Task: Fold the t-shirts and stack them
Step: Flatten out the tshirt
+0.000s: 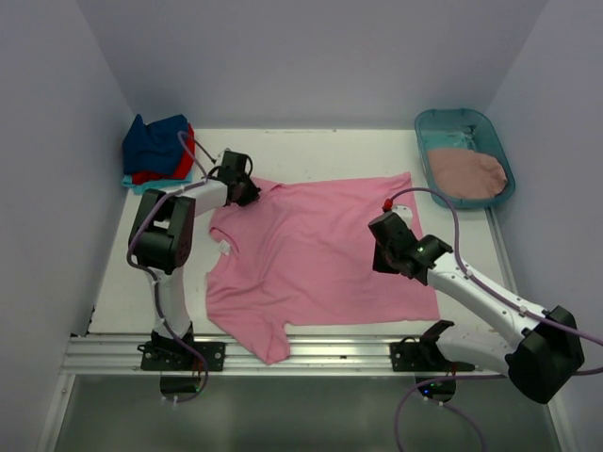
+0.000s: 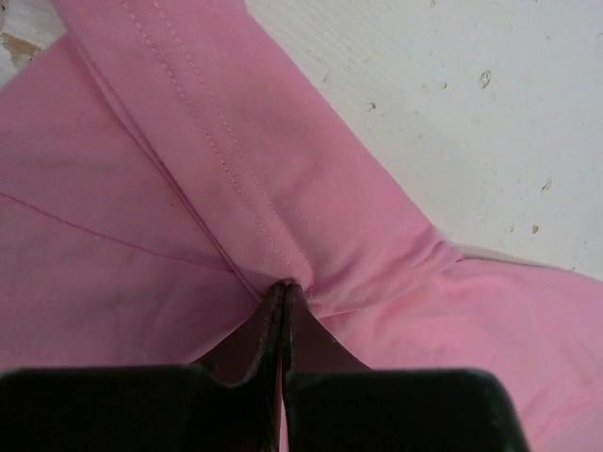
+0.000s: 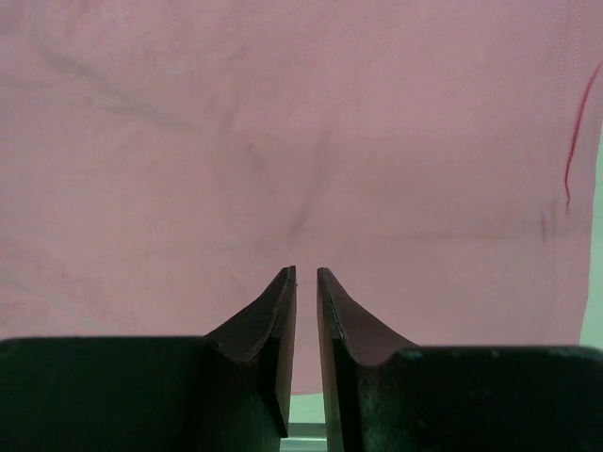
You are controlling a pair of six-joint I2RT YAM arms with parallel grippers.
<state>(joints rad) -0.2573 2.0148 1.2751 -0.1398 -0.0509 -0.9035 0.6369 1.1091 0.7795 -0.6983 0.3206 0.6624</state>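
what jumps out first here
A bright pink t-shirt lies spread across the middle of the table, with the left gripper pinching its far left edge. A stack of folded shirts sits in the far left corner, and a dusty rose shirt fills the teal tub far right.

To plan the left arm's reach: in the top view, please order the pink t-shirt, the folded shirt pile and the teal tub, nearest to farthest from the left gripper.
1. Pink t-shirt, pinched in the left gripper.
2. Folded shirt pile, far-left corner.
3. Teal tub, far-right corner.
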